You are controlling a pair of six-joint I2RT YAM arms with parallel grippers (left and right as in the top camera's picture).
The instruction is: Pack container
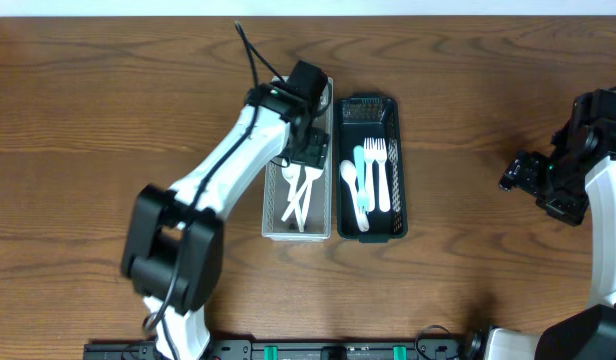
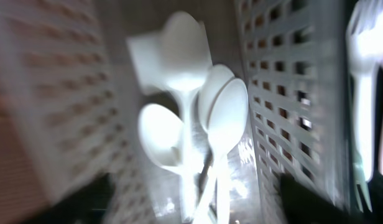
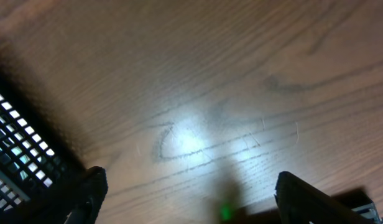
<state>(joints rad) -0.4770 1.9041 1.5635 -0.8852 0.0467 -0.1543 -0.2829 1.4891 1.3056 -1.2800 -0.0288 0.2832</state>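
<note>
A white perforated container (image 1: 272, 215) holds several white plastic spoons (image 1: 298, 195); they also show in the left wrist view (image 2: 198, 124). Beside it on the right, a dark green container (image 1: 399, 160) holds white and teal cutlery (image 1: 373, 185). My left gripper (image 1: 310, 150) hangs over the white container's upper half, fingers open, nothing between them (image 2: 191, 205). My right gripper (image 1: 518, 172) is open and empty over bare wood at the far right (image 3: 188, 199).
The wooden table (image 1: 108, 120) spreads around both containers. The dark container's mesh corner (image 3: 17, 155) shows at the left of the right wrist view. A black rail (image 1: 338, 350) runs along the front edge.
</note>
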